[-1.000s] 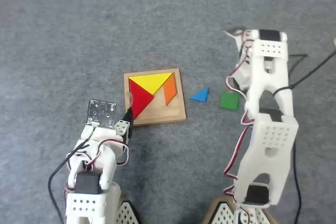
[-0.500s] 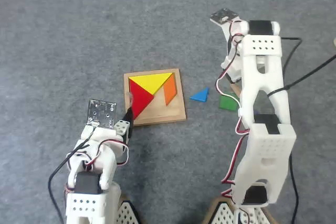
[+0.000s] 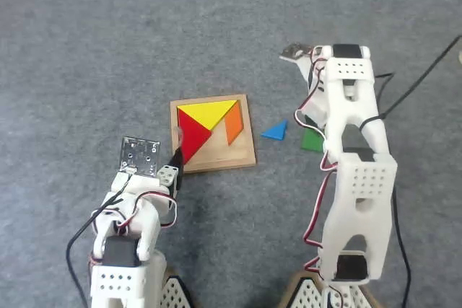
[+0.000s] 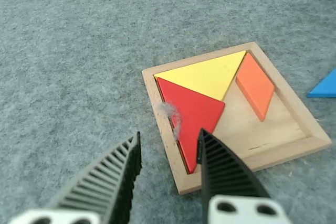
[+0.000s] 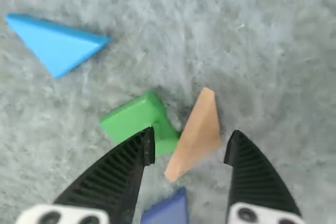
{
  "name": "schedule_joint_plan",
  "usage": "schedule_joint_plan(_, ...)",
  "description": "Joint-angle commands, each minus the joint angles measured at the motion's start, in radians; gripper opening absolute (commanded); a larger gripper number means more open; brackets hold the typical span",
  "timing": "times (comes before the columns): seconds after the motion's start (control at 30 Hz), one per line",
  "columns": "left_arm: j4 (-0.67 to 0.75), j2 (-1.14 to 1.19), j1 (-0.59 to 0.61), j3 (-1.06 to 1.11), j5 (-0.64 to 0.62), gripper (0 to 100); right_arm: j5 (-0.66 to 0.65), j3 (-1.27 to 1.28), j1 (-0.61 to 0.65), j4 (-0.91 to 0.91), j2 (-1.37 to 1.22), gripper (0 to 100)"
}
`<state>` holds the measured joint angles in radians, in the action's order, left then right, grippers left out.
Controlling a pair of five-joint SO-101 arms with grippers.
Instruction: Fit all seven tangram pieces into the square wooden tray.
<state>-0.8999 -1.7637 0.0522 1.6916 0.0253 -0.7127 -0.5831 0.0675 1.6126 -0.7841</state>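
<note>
Right wrist view: tan piece point(image 5: 195, 129) between spread right tool point(image 5: 191, 141).

Left gripper point(image 4: 169, 134), right gripper point(image 5: 192, 131): fingers apart.

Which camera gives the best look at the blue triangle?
The right wrist view: the blue triangle lies whole and close. The high view shows it whole but farther off; the left wrist view catches a corner.

One wooden tray point(image 3: 249, 156). Seven tangram pieces: three in it, the yellow triangle point(image 3: 208, 113), red triangle point(image 3: 191, 135) and orange parallelogram point(image 3: 233, 124); four on the mat point(image 3: 86, 70) to its right, the light blue triangle point(image 3: 275, 132), green square point(image 3: 312, 140), tan triangle point(image 5: 195, 132) and dark blue piece point(image 5: 167, 211). Two grippers: left gripper point(image 4: 169, 134), right gripper point(image 5: 192, 131)
</note>
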Motion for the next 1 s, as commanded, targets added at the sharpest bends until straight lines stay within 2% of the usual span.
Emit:
schedule_joint_plan(0.0, -0.005, -0.011, 0.000, -0.005, -0.002, 17, -0.035, -0.009, -0.012, -0.012, -0.010, 17.5)
schedule_joint_plan(0.23, -0.006, -0.011, 0.002, -0.005, -0.002, 17, -0.032, -0.025, -0.012, 0.002, -0.008, 6.3)
schedule_joint_plan(0.3, -0.006, -0.011, 0.002, -0.005, -0.002, 17, 0.008, -0.048, -0.012, 0.016, 0.015, 3.1)
schedule_joint_plan(0.53, -0.006, -0.011, 0.000, -0.005, -0.002, 17, 0.127, -0.212, -0.005, 0.111, 0.142, 3.1)
schedule_joint_plan(0.77, -0.006, -0.011, 0.000, -0.005, -0.002, 17, 0.140, -0.244, -0.010, 0.133, 0.157, 3.5)
schedule_joint_plan(0.9, -0.008, -0.011, 0.000, -0.005, -0.002, 17, 0.106, -0.245, 0.027, 0.133, 0.093, 10.6)
schedule_joint_plan(0.97, -0.008, -0.011, 0.000, -0.005, -0.002, 17, 0.144, -0.250, 0.047, 0.128, 0.051, 16.8)
